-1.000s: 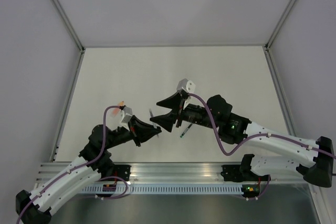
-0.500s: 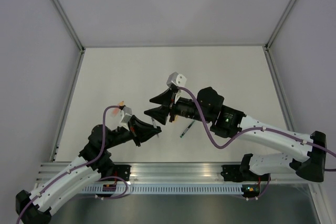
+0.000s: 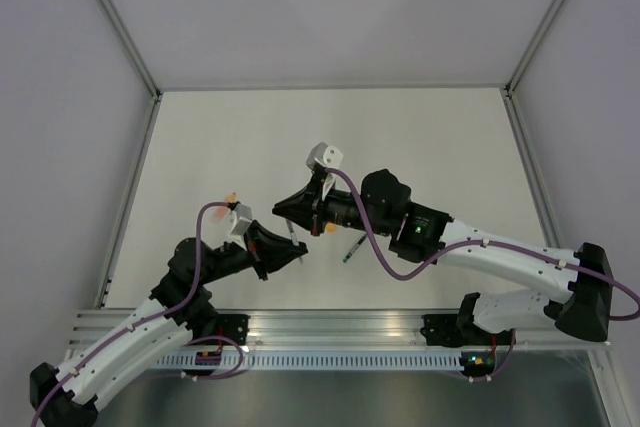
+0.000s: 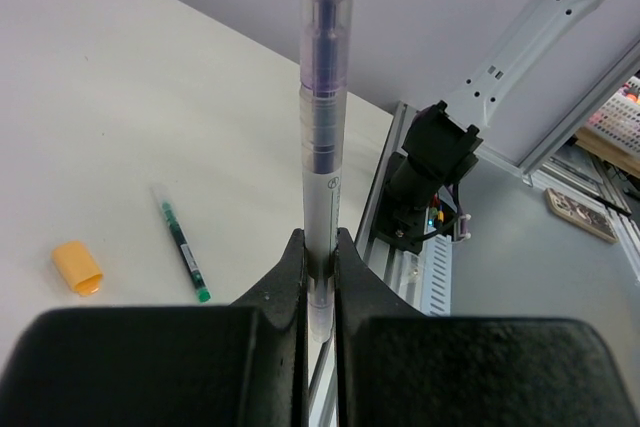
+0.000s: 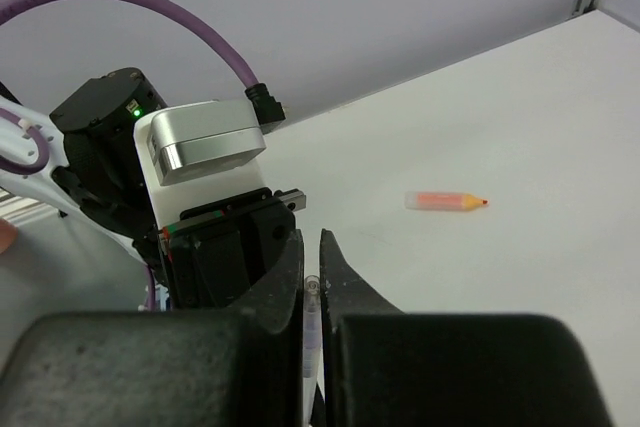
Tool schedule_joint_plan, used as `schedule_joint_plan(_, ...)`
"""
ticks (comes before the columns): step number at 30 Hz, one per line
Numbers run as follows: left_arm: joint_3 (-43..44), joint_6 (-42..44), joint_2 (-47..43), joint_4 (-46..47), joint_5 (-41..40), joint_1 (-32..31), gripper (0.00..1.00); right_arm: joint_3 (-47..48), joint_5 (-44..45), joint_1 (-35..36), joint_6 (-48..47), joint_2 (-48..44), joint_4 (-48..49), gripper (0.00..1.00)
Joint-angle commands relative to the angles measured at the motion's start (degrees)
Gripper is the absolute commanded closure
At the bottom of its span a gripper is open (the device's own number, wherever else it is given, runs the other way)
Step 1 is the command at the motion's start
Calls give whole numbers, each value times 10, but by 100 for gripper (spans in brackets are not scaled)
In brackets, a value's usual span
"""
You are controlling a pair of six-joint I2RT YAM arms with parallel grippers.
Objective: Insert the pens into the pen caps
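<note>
The right gripper (image 5: 311, 247), spread a second ago, has swung left and now pinches the far end of the clear pen (image 4: 322, 147). The left gripper (image 4: 320, 247) clamps that pen's near end, holding it above the table (image 4: 150, 97). The green-tipped pen (image 4: 183, 244) and orange cap (image 4: 77, 267) lie mid-table, well away from its edges.

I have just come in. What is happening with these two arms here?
Both arms hold one grey-silver pen between them, above the table. The left fingers are shut on one end and the right fingers on the other. A green-ended pen, an orange cap and an orange-tipped pen lie on the table, untouched.
</note>
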Motion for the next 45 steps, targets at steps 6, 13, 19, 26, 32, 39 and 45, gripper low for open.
schedule_joint_plan(6,22,-5,-15,29,-26,1,98,-73,-30,1,9,-13,15,100)
schedule_joint_plan(13,47,-5,-26,12,-89,1,98,-112,-43,1,9,-14,7,100)
schedule_joint_plan(19,82,3,-14,4,-144,1,98,-174,-57,1,40,-8,77,100)
schedule_joint_plan(26,142,34,39,-10,-185,0,98,-203,-94,2,76,12,117,100)
schedule_joint_plan(32,136,45,40,1,-229,1,98,-215,-94,1,75,-3,91,100)
schedule_joint_plan(39,148,51,47,0,-253,0,98,-231,-86,5,76,-5,65,100)
schedule_joint_plan(45,171,60,62,-11,-256,1,98,-229,-78,30,96,41,58,100)
